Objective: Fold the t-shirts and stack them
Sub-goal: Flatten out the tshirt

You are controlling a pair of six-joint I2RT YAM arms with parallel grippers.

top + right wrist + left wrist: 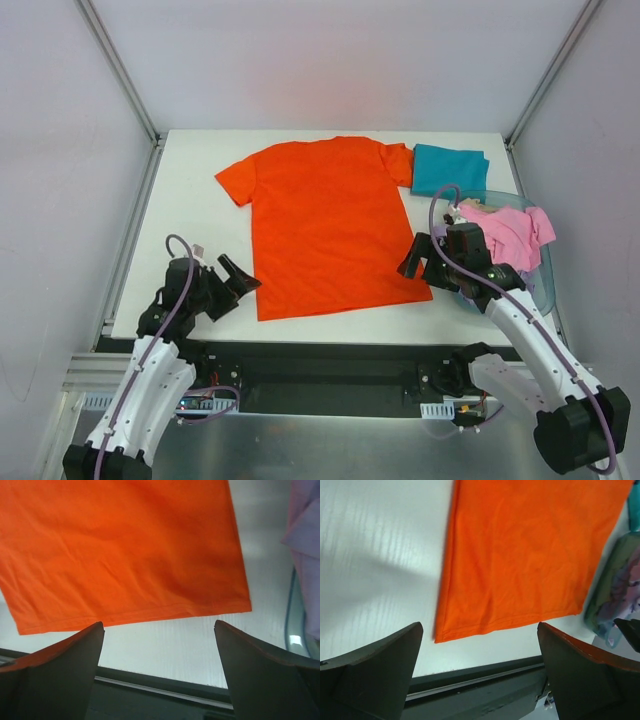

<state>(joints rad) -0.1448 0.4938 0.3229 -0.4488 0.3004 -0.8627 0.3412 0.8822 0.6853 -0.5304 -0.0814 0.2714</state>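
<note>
An orange-red t-shirt [325,225] lies spread flat on the white table, hem toward me; it also shows in the left wrist view [525,555] and the right wrist view [125,550]. A folded teal t-shirt [450,168] lies at the back right. A pink t-shirt [510,232] is heaped in the blue tub [543,282], with lavender cloth [306,540] beside it. My left gripper [236,275] is open and empty, just left of the hem's left corner. My right gripper [420,258] is open and empty, over the shirt's right edge, near the hem's right corner.
The translucent blue tub [605,597] stands at the table's right edge, close behind my right arm. The table's near edge [330,340] and a dark rail run just below both grippers. Walls enclose the table at left, back and right.
</note>
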